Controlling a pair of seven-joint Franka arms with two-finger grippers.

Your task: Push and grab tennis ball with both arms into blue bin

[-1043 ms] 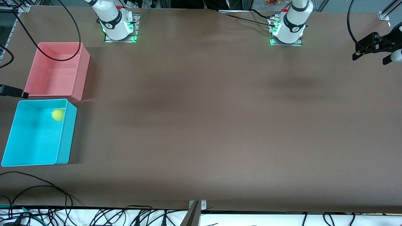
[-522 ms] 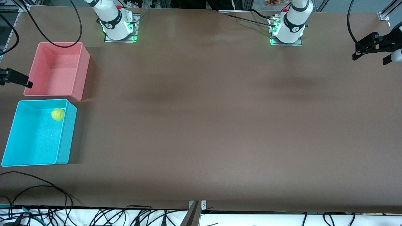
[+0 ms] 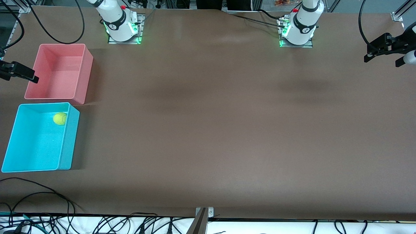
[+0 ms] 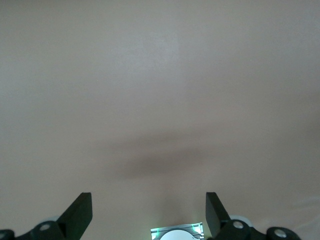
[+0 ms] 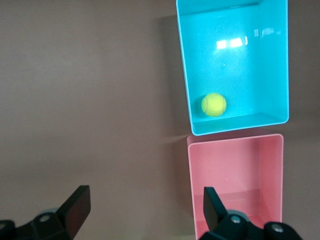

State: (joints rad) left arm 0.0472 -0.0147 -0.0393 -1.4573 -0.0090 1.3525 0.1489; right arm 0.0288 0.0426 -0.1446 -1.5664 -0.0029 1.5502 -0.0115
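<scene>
The small fuzzy yellow-green tennis ball (image 3: 59, 118) lies inside the bright cyan plastic bin (image 3: 19, 130), lower left of the frame, in the corner nearest the pink plastic tub (image 3: 81, 70) just above it; it has not stirred over the last second, so the task looks done. The right claw (image 3: 20, 72), spread and holding nothing, has climbed from beside the cyan bin's top edge to the pink tub's outer wall, plainly retreating; the left claw (image 3: 382, 52), also spread and empty, waits at the upper right over the bare brown table (image 3: 208, 130).
</scene>
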